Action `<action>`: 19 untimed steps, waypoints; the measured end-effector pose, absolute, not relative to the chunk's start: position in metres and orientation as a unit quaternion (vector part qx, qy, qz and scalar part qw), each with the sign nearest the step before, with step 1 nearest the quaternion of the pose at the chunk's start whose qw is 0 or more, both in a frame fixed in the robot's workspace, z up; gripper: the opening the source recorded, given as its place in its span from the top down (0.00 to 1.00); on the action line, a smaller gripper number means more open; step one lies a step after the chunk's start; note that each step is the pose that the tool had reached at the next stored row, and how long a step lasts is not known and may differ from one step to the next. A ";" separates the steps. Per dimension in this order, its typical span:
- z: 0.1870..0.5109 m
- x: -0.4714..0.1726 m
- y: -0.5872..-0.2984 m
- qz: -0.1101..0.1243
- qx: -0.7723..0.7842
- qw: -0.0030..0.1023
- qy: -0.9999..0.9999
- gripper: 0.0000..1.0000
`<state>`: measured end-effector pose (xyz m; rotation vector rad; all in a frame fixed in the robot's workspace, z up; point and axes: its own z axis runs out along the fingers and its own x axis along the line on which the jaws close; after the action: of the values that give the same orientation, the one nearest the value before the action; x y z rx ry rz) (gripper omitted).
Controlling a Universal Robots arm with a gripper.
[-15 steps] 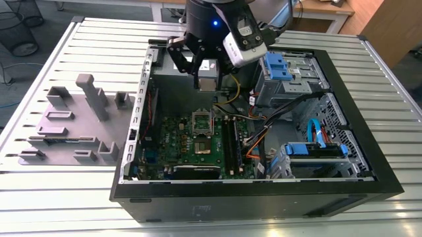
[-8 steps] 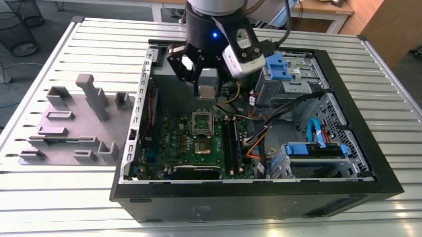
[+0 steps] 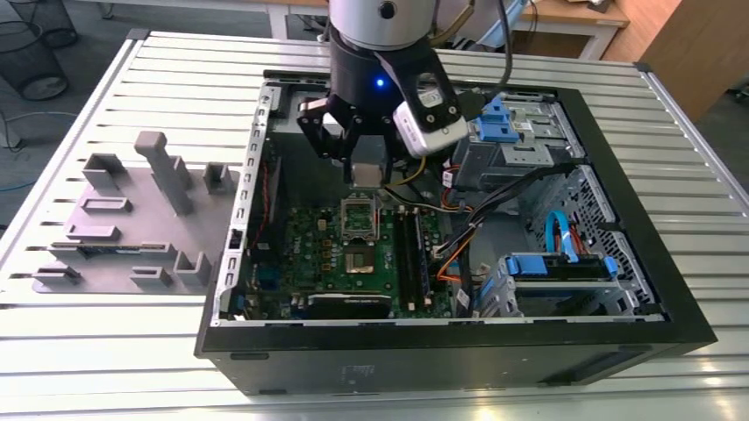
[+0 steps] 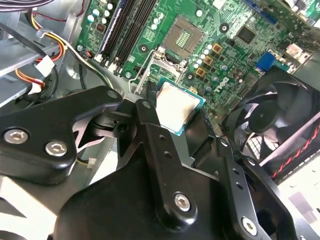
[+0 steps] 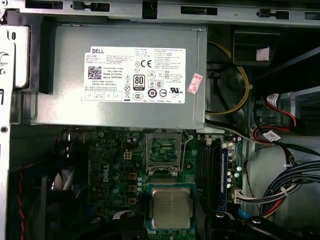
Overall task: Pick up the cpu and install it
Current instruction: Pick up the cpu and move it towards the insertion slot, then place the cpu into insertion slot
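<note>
The end effector (image 4: 179,114) was clenched on the cpu (image 4: 179,107), its black fingers (image 4: 150,112) pressed to opposite edges of the chip. The far finger was partly hidden, so contact on that side seemed likely rather than certain. The cpu hung metal face up above the green motherboard (image 4: 235,55), near the socket (image 4: 184,36) but not in it and not touching it. The socket lay bare, with its hinged metal frame swung open beside it.

In the first wrist view the cpu (image 5: 171,207) sat just beside the socket (image 5: 162,150). The memory slots (image 5: 212,167) ran along one side of the socket and the grey power supply (image 5: 120,75) lay beyond it. A black fan (image 4: 270,120) stood near the socket in the second wrist view.

In the exterior view the end effector (image 3: 367,171) hovered inside the open computer case (image 3: 632,219), close above the socket (image 3: 358,215). Grey fixture blocks (image 3: 135,219) stood on the slatted tabletop (image 3: 702,368), well apart from the socket, toward the exterior view's left.
</note>
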<state>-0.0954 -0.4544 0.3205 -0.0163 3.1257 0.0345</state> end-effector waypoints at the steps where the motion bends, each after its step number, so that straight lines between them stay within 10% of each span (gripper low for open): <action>1: 0.320 -0.095 -0.455 0.011 -0.005 0.008 1.000 0.53; 19: 0.304 -0.095 -0.459 0.011 -0.005 0.008 1.000 0.53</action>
<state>-0.0954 -0.4595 0.3044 -0.0163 3.1257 0.0345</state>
